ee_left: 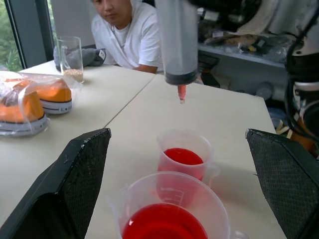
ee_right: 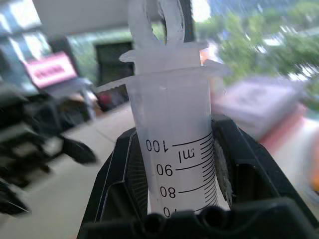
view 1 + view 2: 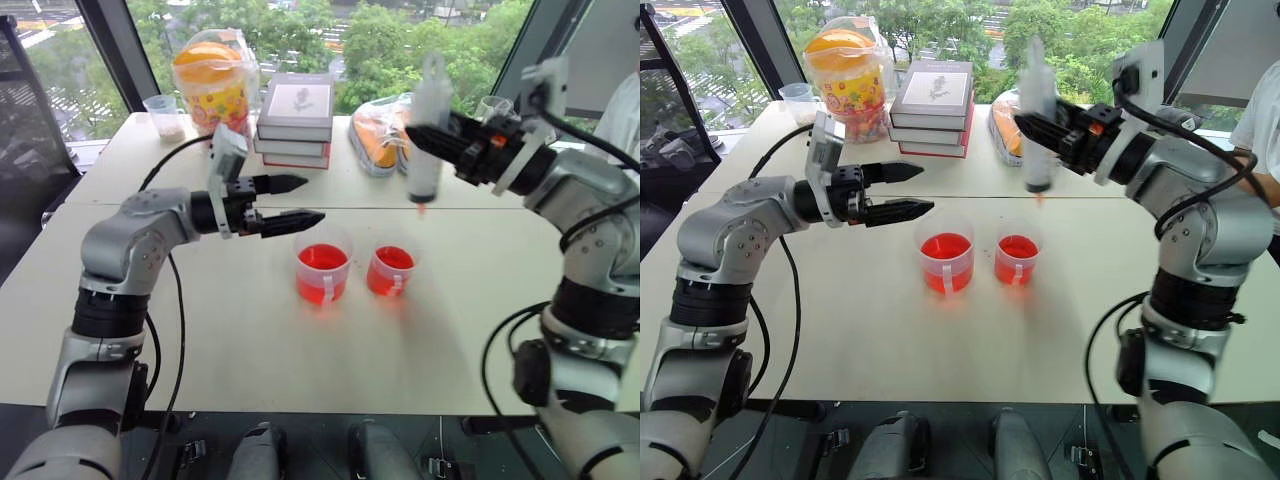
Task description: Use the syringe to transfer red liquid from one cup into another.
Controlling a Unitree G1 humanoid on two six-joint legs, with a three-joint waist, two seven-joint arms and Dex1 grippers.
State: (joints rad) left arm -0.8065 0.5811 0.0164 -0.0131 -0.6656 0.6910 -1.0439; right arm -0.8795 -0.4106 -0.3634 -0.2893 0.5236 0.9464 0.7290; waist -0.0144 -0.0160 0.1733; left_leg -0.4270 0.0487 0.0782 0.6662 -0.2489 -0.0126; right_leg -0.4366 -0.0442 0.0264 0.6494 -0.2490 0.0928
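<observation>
Two clear cups of red liquid stand side by side mid-table, a larger left cup and a smaller right cup. My right gripper is shut on the barrel of the syringe, which hangs upright. Its orange-red tip points down, above and just behind the right cup. In the right wrist view the black fingers clamp the scale-marked syringe. My left gripper is open and level, just left of and above the left cup, with nothing between its fingers.
At the back of the table are a stack of books, a jar of colourful items, a clear cup with beige powder and bagged orange objects. A person in a white shirt sits at the table's right side.
</observation>
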